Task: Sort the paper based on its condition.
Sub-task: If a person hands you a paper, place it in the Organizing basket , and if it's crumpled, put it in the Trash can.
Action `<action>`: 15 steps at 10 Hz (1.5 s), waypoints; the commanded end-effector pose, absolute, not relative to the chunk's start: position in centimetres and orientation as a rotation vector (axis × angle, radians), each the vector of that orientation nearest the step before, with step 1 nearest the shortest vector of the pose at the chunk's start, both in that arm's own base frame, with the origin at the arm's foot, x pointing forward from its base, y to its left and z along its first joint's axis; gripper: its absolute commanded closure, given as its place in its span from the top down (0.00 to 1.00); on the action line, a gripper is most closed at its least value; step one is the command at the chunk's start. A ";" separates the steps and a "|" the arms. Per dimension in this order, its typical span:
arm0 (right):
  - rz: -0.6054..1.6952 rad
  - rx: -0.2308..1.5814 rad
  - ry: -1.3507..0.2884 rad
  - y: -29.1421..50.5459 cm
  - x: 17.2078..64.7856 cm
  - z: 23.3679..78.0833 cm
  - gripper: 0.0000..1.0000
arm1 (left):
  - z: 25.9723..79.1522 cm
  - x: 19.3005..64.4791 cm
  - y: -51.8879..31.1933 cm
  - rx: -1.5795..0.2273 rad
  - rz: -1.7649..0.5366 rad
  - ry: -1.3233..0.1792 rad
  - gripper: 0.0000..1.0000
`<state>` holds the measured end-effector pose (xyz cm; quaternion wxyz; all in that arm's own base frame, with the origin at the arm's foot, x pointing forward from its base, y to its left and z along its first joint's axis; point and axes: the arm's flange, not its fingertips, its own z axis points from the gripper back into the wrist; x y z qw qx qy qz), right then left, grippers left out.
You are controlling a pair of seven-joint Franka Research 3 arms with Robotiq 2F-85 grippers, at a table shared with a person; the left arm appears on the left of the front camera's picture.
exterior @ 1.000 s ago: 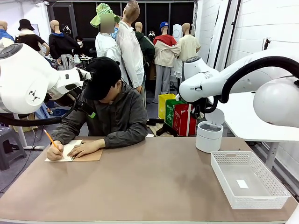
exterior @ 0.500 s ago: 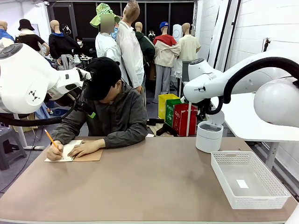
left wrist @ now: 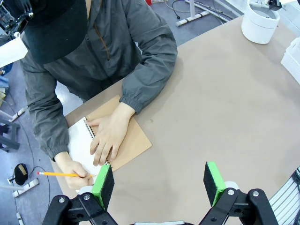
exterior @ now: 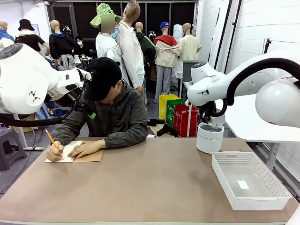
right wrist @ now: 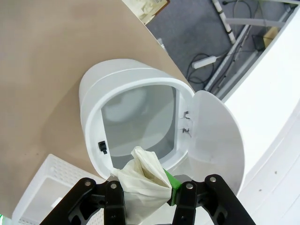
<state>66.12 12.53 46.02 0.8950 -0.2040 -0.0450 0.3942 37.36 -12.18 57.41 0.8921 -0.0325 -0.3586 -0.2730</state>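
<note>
Right gripper (right wrist: 143,190) is clamped on a crumpled paper wad (right wrist: 140,173), which appears to sit over the open white bin (right wrist: 91,101). Released here, the wad would drop into the bin. Left gripper (left wrist: 158,183) hangs empty with jaws wide, above the table near the person's writing hand (left wrist: 72,169). Any descent risks contact.

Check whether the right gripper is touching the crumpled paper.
Touching. In the right wrist view, the right gripper is shut on the crumpled paper, pinching it between its pads above the open white bin.
</note>
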 end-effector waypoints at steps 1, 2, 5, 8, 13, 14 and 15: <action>0.805 -0.467 -0.103 12.2 66.1 45.5 0.00 | 57.5 37.4 -12.1 -0.069 -0.569 -0.746 1.00; 0.800 -0.471 -0.100 12.1 66.1 45.4 0.00 | 57.5 37.4 -12.1 -0.069 -0.569 -0.746 1.00; 0.789 -0.470 -0.078 12.3 66.0 45.3 0.27 | 57.5 37.4 -12.1 -0.069 -0.569 -0.746 1.00; 0.786 -0.465 -0.079 12.3 66.0 45.3 0.86 | 57.5 37.4 -12.1 -0.069 -0.569 -0.746 1.00; 0.788 -0.469 -0.076 12.5 65.9 45.4 1.00 | 57.5 37.4 -12.1 -0.069 -0.569 -0.746 1.00; 0.800 -0.462 -0.075 12.7 65.7 45.5 1.00 | 57.5 37.4 -12.1 -0.069 -0.569 -0.746 1.00; 0.806 -0.459 -0.069 12.8 65.6 45.7 1.00 | 57.5 37.4 -12.1 -0.069 -0.569 -0.746 1.00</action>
